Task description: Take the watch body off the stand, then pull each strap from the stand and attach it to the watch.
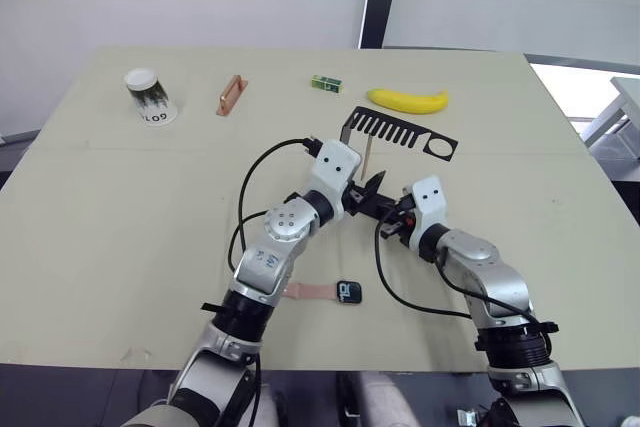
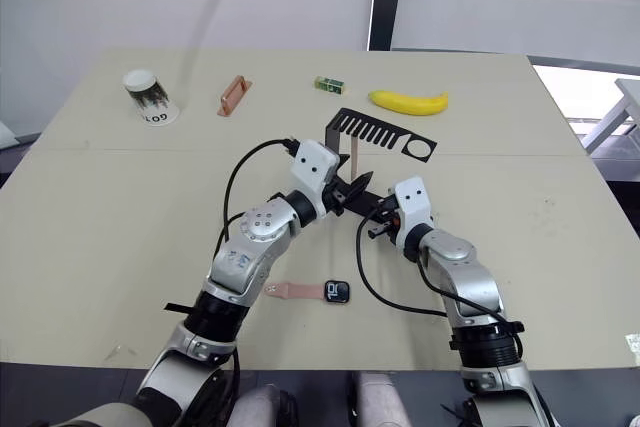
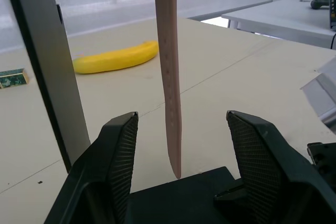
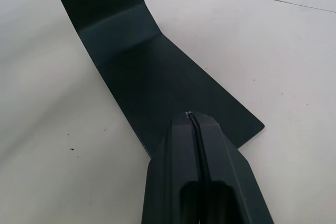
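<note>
My left tool point(image 3: 178, 129) is spread wide, 1 finger on each side of the strap point(image 3: 169, 66) hanging from the stand point(image 1: 400, 132), not touching it. My right tool point(image 4: 195, 124) is pressed together with its tip down on the stand's flat base. The watch point(image 1: 349, 292) lies face up on the table point(image 1: 120, 207) near the front edge with the other strap point(image 1: 310, 291) already attached. The banana point(image 1: 408, 100) sits just behind the stand.

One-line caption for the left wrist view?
Open left hand flanks a pink strap hanging from the stand, banana behind.
</note>
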### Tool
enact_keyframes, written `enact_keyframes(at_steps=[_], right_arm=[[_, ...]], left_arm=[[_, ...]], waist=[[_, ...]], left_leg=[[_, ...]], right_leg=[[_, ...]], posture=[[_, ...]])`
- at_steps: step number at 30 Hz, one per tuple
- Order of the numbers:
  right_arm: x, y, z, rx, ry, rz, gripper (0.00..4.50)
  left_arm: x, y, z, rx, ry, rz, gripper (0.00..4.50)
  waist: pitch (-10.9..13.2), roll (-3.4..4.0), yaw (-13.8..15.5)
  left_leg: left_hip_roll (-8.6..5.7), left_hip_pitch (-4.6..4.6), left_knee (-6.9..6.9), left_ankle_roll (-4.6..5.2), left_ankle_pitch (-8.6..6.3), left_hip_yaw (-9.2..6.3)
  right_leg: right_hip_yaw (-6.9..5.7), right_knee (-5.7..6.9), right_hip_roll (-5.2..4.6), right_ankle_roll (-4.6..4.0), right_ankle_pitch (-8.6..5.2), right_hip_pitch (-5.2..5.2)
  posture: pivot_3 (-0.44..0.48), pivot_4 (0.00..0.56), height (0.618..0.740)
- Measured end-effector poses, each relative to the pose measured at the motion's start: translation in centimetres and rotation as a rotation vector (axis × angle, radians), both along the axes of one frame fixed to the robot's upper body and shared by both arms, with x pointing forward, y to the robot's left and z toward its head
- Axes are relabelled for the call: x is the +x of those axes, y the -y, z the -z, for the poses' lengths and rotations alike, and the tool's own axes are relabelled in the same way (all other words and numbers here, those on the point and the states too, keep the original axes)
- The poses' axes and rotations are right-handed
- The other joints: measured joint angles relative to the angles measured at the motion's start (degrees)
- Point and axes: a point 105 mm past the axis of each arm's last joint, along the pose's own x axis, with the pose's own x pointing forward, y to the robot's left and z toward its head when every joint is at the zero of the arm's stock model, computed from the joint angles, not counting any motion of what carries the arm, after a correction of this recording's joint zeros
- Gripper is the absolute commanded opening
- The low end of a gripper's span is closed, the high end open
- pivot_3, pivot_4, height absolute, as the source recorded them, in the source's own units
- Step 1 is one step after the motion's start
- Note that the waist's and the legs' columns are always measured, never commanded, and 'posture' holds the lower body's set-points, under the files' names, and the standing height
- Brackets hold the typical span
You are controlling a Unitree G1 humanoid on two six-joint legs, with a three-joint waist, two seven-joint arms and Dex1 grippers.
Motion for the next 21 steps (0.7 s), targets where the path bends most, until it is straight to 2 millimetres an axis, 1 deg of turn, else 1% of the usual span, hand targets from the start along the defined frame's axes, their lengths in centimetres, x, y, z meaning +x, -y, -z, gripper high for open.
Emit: enact_keyframes(at_steps=[5,7,8,10,11,12,13,17,21], right_arm=[[-0.1,-0.1,0.0,-0.002,-0.007,-0.003,0.0],[-0.1,-0.1,0.0,-0.002,-0.007,-0.004,0.0],[-0.1,-0.1,0.0,-0.003,-0.007,-0.004,0.0],[-0.1,-0.1,0.0,-0.003,-0.009,-0.003,0.0],[-0.2,-0.1,0.0,-0.003,-0.008,-0.004,0.0],[-0.2,-0.1,0.0,-0.003,-0.009,-0.004,0.0],[-0.2,-0.1,0.0,-0.003,-0.01,-0.004,0.0],[-0.2,-0.1,0.0,-0.003,-0.014,-0.003,0.0],[-0.2,-0.1,-0.1,-0.003,-0.016,-0.003,0.0]], left_arm=[[0.3,0.4,-0.3,-0.013,0.016,-0.014,2.92],[0.4,0.5,-0.2,-0.012,0.015,-0.022,2.4],[0.5,0.4,-0.2,-0.011,0.018,-0.026,2.25],[0.8,0.4,-0.3,-0.013,0.023,-0.032,1.35],[0.8,0.5,-0.5,-0.013,0.035,-0.031,0.96],[0.9,0.6,-0.7,-0.015,0.047,-0.029,0.42],[0.9,0.6,-0.9,-0.017,0.059,-0.028,0.02],[0.9,0.8,-0.9,-0.028,0.07,-0.019,0.02],[0.6,1.1,-1.5,-0.048,0.091,0.003,0.02]], waist=[[0.0,-0.01,0.03],[0.0,-0.01,0.01],[0.0,-0.01,0.01],[0.0,-0.01,0.06],[0.0,-0.01,0.07],[0.0,-0.01,0.08],[0.0,-0.01,0.08],[0.0,-0.01,0.08],[0.0,-0.01,0.11]], left_leg=[[0.0,0.01,0.0,0.0,0.0,0.0],[0.0,0.01,-0.01,0.0,0.0,0.0],[0.01,0.01,-0.01,0.0,0.0,-0.01],[0.0,0.0,-0.01,0.0,0.0,0.0],[0.0,0.0,-0.01,0.0,0.0,0.0],[0.0,0.0,-0.01,0.0,0.0,-0.01],[0.0,0.0,-0.01,0.0,0.0,-0.01],[0.0,0.0,-0.01,0.0,0.0,-0.01],[0.0,-0.01,-0.01,0.0,0.0,-0.01]], right_leg=[[0.0,0.0,0.0,0.0,0.0,0.0],[0.0,0.0,0.0,0.0,0.0,0.0],[0.0,0.0,0.0,0.0,0.0,0.0],[0.0,0.0,0.0,0.0,0.0,0.0],[-0.01,-0.01,0.0,0.0,0.0,0.0],[-0.01,-0.01,0.0,0.0,0.0,0.0],[-0.01,0.0,0.0,0.0,0.0,0.0],[-0.01,-0.01,0.0,0.0,0.0,0.0],[-0.01,-0.01,-0.01,0.0,0.0,0.0]], posture=[[0.0,0.15,0.74],[0.0,0.15,0.74],[0.0,0.15,0.74],[0.0,0.15,0.74],[0.0,0.15,0.74],[0.0,0.15,0.74],[0.0,0.15,0.74],[0.0,0.15,0.74],[0.0,0.15,0.74]])
